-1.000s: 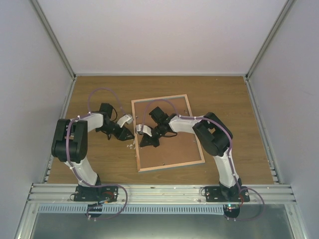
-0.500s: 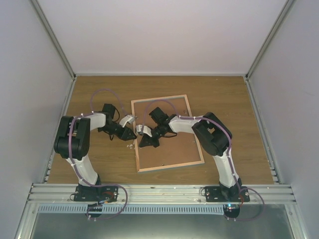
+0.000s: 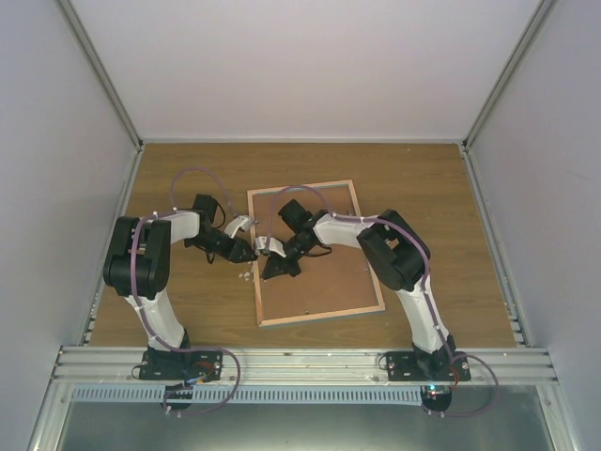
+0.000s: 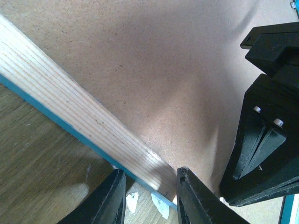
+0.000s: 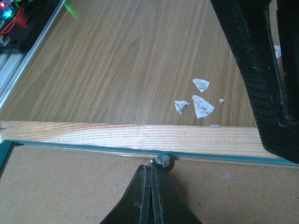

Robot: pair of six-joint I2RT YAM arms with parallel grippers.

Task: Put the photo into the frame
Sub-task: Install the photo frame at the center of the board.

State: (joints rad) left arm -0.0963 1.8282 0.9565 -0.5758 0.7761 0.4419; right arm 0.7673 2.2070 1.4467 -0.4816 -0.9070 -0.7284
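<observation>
On the worktop point(image 5: 117, 56), the frame point(image 3: 324, 272) lies face down, backing board point(image 5: 70, 196) up. My left gripper point(image 4: 149, 196) stands apart astride the wooden rail point(image 4: 70, 112), presumably to steady it. My right gripper point(image 5: 152, 165), pressed together, noses a metal tab point(image 5: 163, 161), likely to turn it. The photo is not in view.

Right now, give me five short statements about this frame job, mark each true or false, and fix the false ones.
1. The frame lies back side up on the table. True.
2. The right gripper stands wide open. False: it is shut, with its tips at a small metal tab by the frame's left rail.
3. White scraps lie on the table beside that rail. True.
4. The photo lies in plain view beside the frame. False: no view shows it.
5. The left gripper is at the frame's right edge. False: it is at the left rail, fingers apart.
</observation>
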